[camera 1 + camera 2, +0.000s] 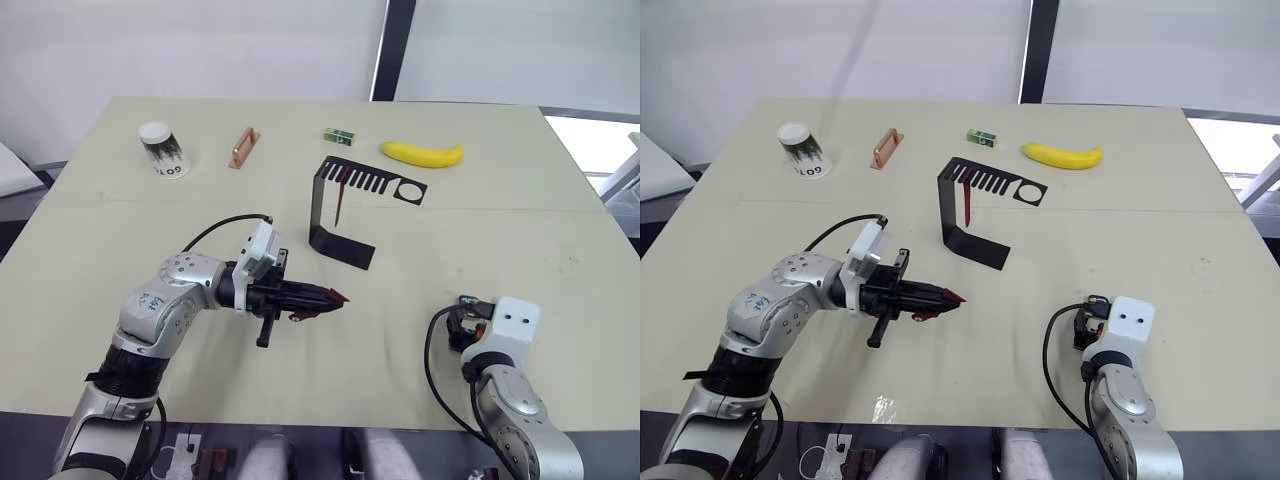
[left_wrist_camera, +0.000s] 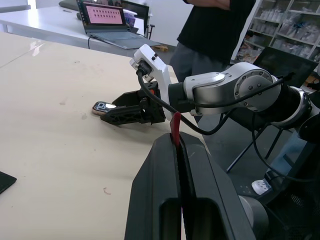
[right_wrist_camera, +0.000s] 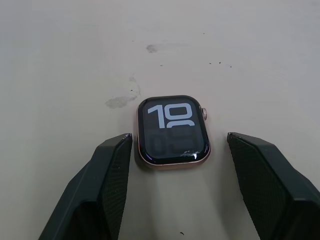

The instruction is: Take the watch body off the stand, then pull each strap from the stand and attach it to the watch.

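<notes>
One strap (image 1: 322, 296) is clamped in the left tool (image 1: 335, 297); slide it squarely into the watch body (image 3: 172, 131), lying on the counter (image 1: 500, 220) between the right tool's (image 3: 175, 145) spread fingers.

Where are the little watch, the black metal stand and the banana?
watch body (image 3: 173, 132): right wrist view, middle of its lit screen.
stand (image 1: 320, 200): left eye view, its upright wall.
banana (image 1: 422, 154): left eye view, middle of the fruit.

Stand (image 1: 343, 212) mid-table, banana (image 1: 422, 153) behind, watch body (image 3: 173, 131) between right end effector (image 3: 175, 185) fingers.
</notes>
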Controlling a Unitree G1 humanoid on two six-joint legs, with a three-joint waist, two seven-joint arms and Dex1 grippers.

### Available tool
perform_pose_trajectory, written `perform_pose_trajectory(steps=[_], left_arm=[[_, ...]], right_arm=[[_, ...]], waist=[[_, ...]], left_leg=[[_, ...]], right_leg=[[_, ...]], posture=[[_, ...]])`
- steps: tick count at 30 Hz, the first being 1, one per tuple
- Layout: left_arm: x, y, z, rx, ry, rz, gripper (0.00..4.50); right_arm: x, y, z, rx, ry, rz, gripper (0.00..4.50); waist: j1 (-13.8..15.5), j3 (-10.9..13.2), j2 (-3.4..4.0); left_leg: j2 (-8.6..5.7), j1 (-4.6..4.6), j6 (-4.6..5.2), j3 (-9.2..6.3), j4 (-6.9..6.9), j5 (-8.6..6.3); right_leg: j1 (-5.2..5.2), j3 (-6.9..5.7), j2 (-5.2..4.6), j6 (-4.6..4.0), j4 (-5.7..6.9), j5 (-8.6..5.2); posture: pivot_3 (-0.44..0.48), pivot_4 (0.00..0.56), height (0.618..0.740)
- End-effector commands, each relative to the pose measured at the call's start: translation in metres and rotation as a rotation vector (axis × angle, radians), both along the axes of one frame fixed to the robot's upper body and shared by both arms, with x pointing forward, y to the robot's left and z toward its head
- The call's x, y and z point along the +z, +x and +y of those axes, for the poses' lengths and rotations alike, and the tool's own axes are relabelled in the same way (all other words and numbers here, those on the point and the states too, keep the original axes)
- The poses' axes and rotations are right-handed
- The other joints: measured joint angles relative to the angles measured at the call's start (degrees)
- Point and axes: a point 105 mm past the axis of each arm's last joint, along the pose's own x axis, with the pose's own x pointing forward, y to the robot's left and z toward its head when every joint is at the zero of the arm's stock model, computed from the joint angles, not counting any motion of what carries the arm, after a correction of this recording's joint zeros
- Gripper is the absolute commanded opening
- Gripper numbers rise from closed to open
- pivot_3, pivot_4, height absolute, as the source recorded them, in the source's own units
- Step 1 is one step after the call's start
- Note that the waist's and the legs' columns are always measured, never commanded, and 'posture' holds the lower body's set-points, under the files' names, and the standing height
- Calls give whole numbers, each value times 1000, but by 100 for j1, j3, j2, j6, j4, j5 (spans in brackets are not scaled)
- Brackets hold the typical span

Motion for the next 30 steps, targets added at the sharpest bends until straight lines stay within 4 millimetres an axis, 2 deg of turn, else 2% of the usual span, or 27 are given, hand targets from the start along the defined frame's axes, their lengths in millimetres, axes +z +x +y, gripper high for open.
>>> perform_pose_trajectory(steps=[1,28,30], left_arm=[[10,-4,-2,-11,-27,-37,0],[14,-4,-5,2,-34,-34,0],[13,-3,-4,4,-33,-33,0]], right_arm=[[-6,-3,-9,-48,-7,32,3215],[-7,3,-7,-40,0,36,3215],[-6,3,-7,-37,3,33,2680]], waist=[[0,0,0],[-2,-1,-1],[-2,-1,0]], left_leg=[[0,0,0,0,0,0],[-1,0,0,1,0,0],[-1,0,0,1,0,0]], right_leg=[[0,0,0,0,0,0],[0,1,0,0,4,0],[0,1,0,0,4,0]], posture=[[0,150,740],[0,150,740],[0,150,740]])
